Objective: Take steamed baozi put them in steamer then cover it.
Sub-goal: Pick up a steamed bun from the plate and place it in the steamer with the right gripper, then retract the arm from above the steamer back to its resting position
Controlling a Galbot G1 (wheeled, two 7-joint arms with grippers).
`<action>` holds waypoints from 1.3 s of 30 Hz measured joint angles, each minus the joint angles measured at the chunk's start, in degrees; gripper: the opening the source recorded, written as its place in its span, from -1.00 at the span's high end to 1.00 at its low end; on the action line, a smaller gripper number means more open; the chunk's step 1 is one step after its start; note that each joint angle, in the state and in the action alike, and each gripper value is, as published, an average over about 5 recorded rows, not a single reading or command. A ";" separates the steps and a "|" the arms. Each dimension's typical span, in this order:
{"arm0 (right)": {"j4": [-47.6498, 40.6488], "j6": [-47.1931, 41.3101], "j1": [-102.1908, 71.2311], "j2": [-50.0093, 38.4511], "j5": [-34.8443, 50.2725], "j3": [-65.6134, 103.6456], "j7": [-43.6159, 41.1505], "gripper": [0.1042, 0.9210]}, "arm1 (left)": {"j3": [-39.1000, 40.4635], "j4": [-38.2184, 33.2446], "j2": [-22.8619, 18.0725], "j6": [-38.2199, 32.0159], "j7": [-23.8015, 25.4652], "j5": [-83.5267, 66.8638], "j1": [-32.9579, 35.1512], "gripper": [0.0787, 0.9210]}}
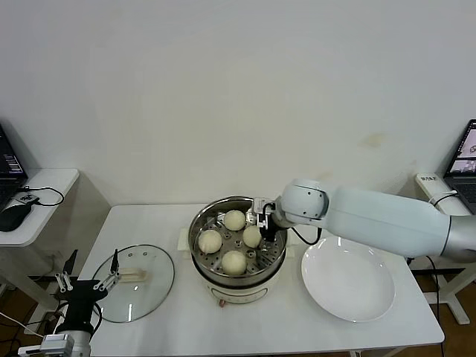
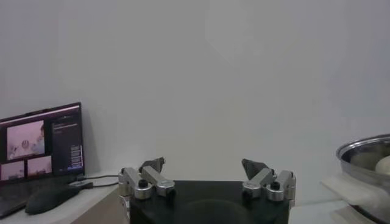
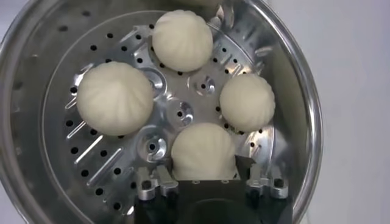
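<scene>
The steamer (image 1: 272,257) stands at the table's middle with its perforated tray (image 3: 109,161) showing. Four cream-white baozi lie on the tray: one far (image 1: 234,220), one left (image 1: 210,241), one near (image 1: 234,262) and one right (image 1: 252,236). My right gripper (image 1: 262,227) is inside the pot, open, its jaws either side of the right baozi (image 3: 203,152), which rests on the tray. The glass cover (image 1: 160,286) lies flat on the table to the steamer's left. My left gripper (image 1: 94,262) is open and empty, held raised at the table's left edge beside the cover.
An empty white plate (image 1: 347,279) lies right of the steamer under my right arm. A side table (image 1: 44,182) with a mouse (image 1: 13,214) stands at the left, and a laptop (image 1: 465,160) at the far right. The steamer's rim (image 2: 365,152) shows in the left wrist view.
</scene>
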 measured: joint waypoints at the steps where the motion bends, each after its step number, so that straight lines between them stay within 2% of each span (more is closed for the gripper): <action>1: 0.38 0.01 0.36 -0.33 0.09 0.16 0.00 -0.74 | 0.00 0.02 0.07 0.01 0.00 -0.02 -0.03 -0.77; 8: 4.80 0.32 1.85 -4.99 1.94 2.76 2.50 -0.76 | -0.17 0.25 0.73 0.17 -0.08 -0.46 -0.24 -0.77; 15: 10.86 3.05 -1.76 -13.63 5.31 9.32 11.05 -0.76 | 0.60 1.02 1.05 0.34 -0.15 -0.34 -0.94 -0.77; 20: 15.47 7.82 -11.54 -20.34 5.67 20.18 17.84 -0.76 | 1.42 1.62 1.01 0.37 -0.32 0.15 -1.31 -0.77; 25: 18.77 14.12 -28.49 -23.73 3.15 37.69 22.94 -0.76 | 2.23 2.28 1.12 0.74 -0.78 0.96 -1.64 -0.77; 31: 20.59 23.70 -51.41 -19.48 -2.91 60.66 25.61 -0.76 | 3.70 3.03 1.97 3.13 -1.89 3.55 -2.27 -0.77; 39: 21.61 36.58 -80.57 -3.89 -9.86 90.61 25.27 -0.76 | 5.35 6.15 4.25 4.89 -2.60 11.68 -3.97 -0.77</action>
